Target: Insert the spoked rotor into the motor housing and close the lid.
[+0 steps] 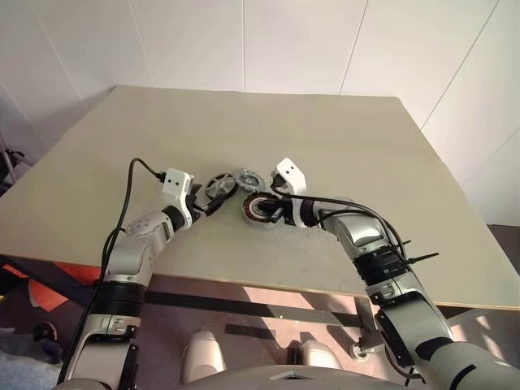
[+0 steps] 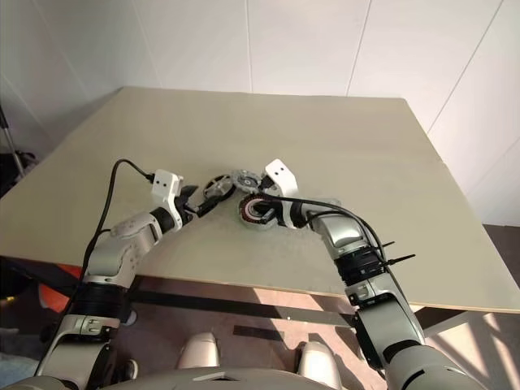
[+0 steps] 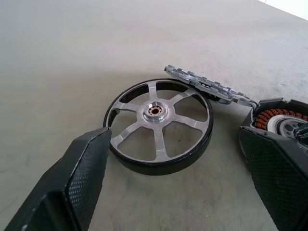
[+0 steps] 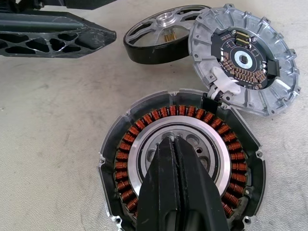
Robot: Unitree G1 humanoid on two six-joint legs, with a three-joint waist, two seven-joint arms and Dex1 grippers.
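Nothing is seated yet: my wide-open left gripper (image 3: 173,192) frames the spoked rotor (image 3: 159,126) on the surface, the lid (image 4: 245,57) leaning at its two o'clock, my closed right gripper (image 4: 175,144) over the empty motor housing (image 4: 180,156).

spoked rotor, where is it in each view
Left eye view: spoked rotor mid-table, just past the left gripper.
Right eye view: same spot.
Left wrist view: centre.
Right wrist view: near the lid.
Shared landmark: the lid leaning on its rim.
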